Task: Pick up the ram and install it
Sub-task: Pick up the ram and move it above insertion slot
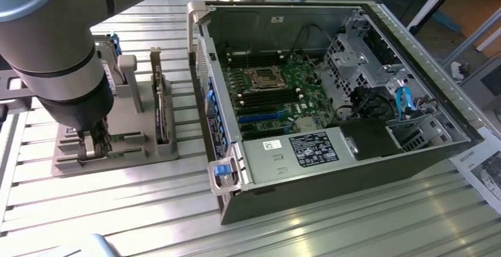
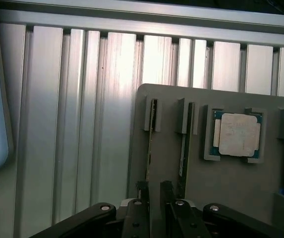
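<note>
Jaws stand slightly open, positioned astride the ram (image 2: 150, 144), which sits on edge in a slot of the grey holder (image 2: 221, 198) on the counter (image 1: 117, 210). Contact with the stick cannot be confirmed. The wrist view adds a second stick (image 2: 184, 144) just beside it, and the processor chip (image 2: 238, 134). The exterior view adds the arm (image 1: 55, 63), an upright expansion card (image 1: 159, 110) and the open computer case (image 1: 329, 192).

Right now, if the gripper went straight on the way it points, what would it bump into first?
Probably the ram, standing on edge in the grey holder. The open gripper seems to straddle it, so its fingers may reach the holder instead; depth is hard to judge.
</note>
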You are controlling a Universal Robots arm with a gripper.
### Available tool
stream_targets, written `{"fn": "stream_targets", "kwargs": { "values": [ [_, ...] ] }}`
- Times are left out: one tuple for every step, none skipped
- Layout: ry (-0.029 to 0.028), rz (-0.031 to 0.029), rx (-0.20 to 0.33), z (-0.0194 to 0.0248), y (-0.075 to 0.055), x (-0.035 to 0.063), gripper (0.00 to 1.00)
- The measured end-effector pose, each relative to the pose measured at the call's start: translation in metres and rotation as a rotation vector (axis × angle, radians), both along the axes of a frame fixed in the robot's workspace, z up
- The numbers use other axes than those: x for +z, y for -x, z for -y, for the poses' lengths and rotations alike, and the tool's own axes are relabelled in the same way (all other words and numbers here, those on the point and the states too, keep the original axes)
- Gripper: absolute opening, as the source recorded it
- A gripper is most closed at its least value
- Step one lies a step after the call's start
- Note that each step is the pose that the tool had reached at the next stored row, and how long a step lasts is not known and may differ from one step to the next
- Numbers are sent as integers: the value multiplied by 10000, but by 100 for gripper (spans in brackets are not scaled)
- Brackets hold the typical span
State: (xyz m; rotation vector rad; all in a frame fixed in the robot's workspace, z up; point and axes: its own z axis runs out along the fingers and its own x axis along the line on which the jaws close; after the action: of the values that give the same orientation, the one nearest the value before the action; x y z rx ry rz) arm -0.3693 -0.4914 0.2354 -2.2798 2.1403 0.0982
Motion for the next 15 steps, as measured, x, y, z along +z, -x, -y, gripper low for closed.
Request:
{"fn": "stream_targets", "kwargs": {
  "values": [
    [0,4,0,1,0,-29,24],
    [1,6,0,1,0,-54,24],
    [0,9,0,1,0,-77,24],
    [0,10,0,1,0,-99,24],
    [0,12,0,1,0,-116,24],
    [0,12,0,1,0,-130,24],
    [0,12,0,1,0,-138,24],
    [4,10,0,1,1,-138,24],
    [4,10,0,1,0,-138,24],
    [4,10,0,1,1,-138,24],
    [3,11,-1,1,0,-139,24],
    [3,12,0,1,0,-141,24],
    [2,13,0,2,1,-148,24],
    [2,14,-2,4,1,-154,24],
    [3,12,-1,9,1,-159,24]
  ]
}}
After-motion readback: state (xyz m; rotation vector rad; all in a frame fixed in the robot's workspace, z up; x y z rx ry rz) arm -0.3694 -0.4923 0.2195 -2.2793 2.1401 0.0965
